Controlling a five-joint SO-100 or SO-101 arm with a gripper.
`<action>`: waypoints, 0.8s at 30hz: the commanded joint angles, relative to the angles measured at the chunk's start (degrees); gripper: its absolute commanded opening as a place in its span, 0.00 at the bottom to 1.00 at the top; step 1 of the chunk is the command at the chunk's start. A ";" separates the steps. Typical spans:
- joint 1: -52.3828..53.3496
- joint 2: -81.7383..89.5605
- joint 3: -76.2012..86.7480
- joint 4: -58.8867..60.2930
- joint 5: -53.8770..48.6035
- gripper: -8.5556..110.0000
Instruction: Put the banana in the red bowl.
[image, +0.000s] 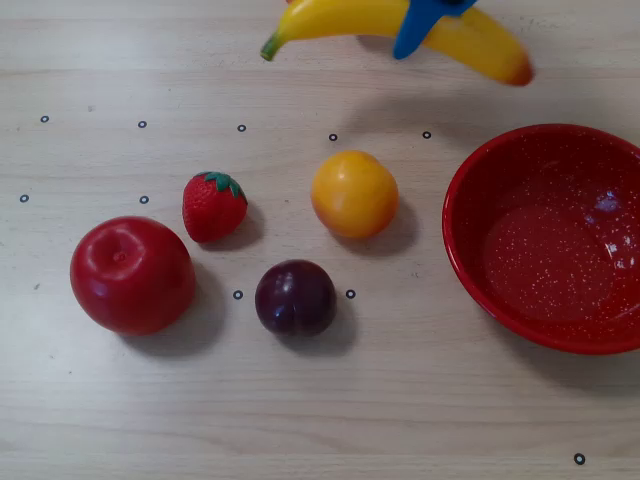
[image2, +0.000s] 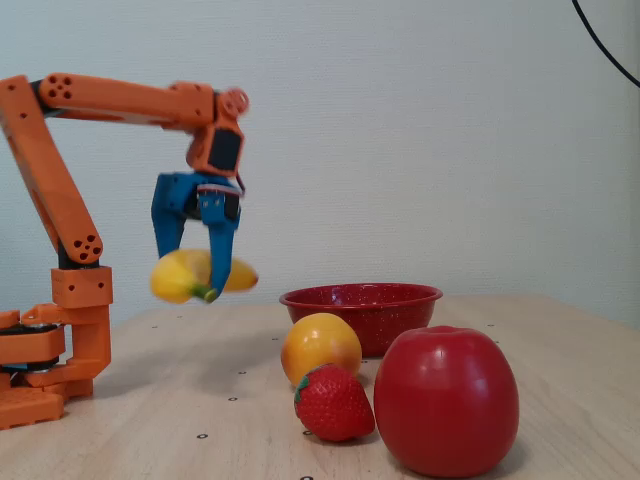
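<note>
Wooden table (image: 300, 420) | hand (image2: 195, 275) clamped on banana (image2: 180, 275), airborne | overhead only: plum (image: 295, 297)

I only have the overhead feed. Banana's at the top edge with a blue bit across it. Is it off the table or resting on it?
Observer: Off the table. In the fixed view the banana hangs in the air, clear of the tabletop, clamped by the blue hand.
Operator: Is it over the bowl yet?
Observer: No. In the fixed view the banana is left of the red bowl, with a gap between them.
Operator: High enough to clear the rim?
Observer: Looks so. In that view the banana's underside sits about level with the rim, maybe slightly above; tight, so I would lift a little more.
</note>
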 joint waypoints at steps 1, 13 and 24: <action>1.23 5.27 -8.26 5.19 1.49 0.07; 2.02 5.89 -23.12 -4.31 16.35 0.07; 1.41 2.99 -17.84 -34.72 36.04 0.07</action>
